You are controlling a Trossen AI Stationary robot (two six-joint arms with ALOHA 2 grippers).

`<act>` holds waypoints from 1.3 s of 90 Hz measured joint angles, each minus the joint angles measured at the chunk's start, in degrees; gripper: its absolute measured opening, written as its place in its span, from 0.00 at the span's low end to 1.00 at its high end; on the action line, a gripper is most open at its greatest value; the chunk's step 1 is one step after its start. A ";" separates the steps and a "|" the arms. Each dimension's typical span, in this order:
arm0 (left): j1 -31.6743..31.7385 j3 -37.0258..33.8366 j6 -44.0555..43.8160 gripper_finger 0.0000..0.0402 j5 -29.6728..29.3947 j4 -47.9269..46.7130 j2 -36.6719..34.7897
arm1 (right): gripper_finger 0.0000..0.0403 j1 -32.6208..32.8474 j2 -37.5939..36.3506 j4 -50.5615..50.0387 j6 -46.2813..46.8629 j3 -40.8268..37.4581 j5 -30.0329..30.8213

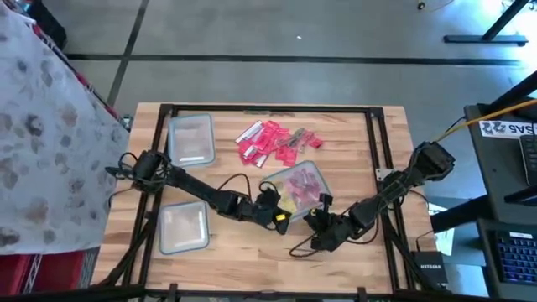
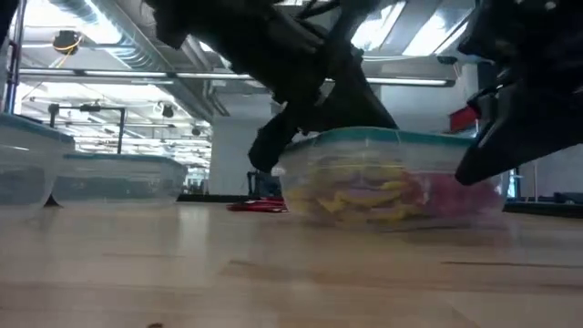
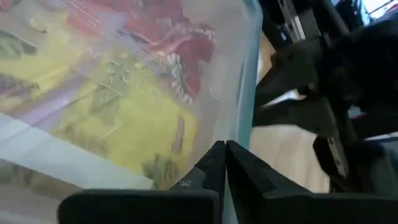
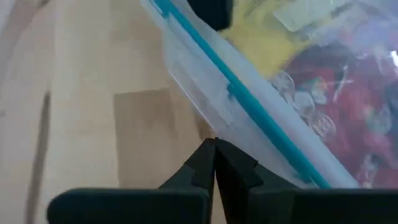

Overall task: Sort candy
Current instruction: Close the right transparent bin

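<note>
A clear tub (image 1: 298,186) with a teal rim stands near the table's middle. It holds yellow candy (image 2: 364,196) and red candy (image 2: 455,191). A loose pile of mostly red candy (image 1: 277,141) lies on the wood just beyond it. My left gripper (image 1: 284,210) is shut at the tub's near left corner. My right gripper (image 1: 322,205) is shut at its near right corner. In the low view the tub (image 2: 392,178) looks level, with its bottom on the table. My left gripper (image 3: 224,149) has its shut tips at the tub's teal rim (image 3: 239,124) at the near left corner, and the rim runs beneath the two fingers. The fingers come in low from the table's near left. My right gripper (image 4: 214,146) has its shut tips against the clear lip (image 4: 217,124) just under the teal edge, at the near right corner. I cannot tell whether the lip lies between the fingers.
Two empty clear tubs stand on the table's left side, one at the far left (image 1: 191,138) and one at the near left (image 1: 185,226). A black frame (image 1: 373,143) borders the work area. Bare wood lies near the table's front edge (image 2: 273,273).
</note>
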 joint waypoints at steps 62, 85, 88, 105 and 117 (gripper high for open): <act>-8.26 5.52 18.13 0.00 -8.58 1.18 -7.45 | 0.00 5.93 -3.19 -0.04 -1.19 0.20 -3.16; -7.83 11.70 29.99 0.00 -14.36 1.40 -7.83 | 0.00 10.09 -5.78 -2.25 -1.06 0.20 -4.13; -7.05 12.05 31.22 0.00 -14.34 1.45 -7.83 | 0.00 10.47 -6.47 -2.61 -1.05 0.17 -4.04; 0.11 12.17 33.03 0.00 -13.90 -7.37 -7.74 | 0.00 11.47 -8.07 -4.24 0.53 0.20 0.24; 5.07 12.17 24.93 0.00 -10.28 -22.66 -7.14 | 0.00 9.59 -7.04 -3.83 2.52 0.22 2.43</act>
